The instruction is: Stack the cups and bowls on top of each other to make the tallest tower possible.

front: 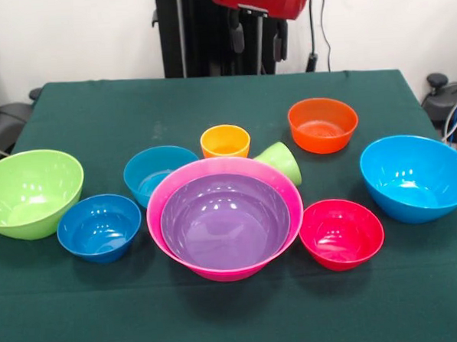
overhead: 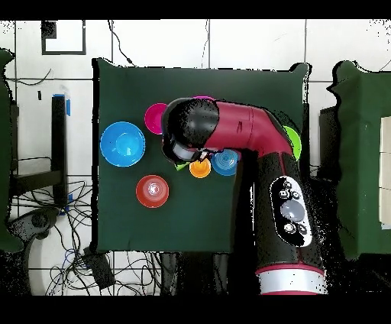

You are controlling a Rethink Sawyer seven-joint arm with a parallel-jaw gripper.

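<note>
A big pink bowl [front: 230,272] stands at the front middle with a purple bowl [front: 225,225] nested in it. Behind it an orange cup [front: 225,141] stands upright and a lime green cup [front: 282,162] lies on its side against the pink rim. Loose around them are a teal bowl [front: 158,173], a dark blue bowl [front: 99,227], a lime green bowl [front: 30,193], an orange bowl [front: 323,124], a sky blue bowl [front: 416,176] and a red-pink bowl [front: 341,232]. My gripper [front: 259,47] hangs open and empty high above the cups.
In the overhead view the arm [overhead: 229,126] covers the middle bowls; the sky blue bowl [overhead: 122,144], orange bowl [overhead: 153,191] and orange cup [overhead: 200,169] show beside it. The green cloth [front: 221,317] is bare along the near edge. Chairs and cables lie beyond the table.
</note>
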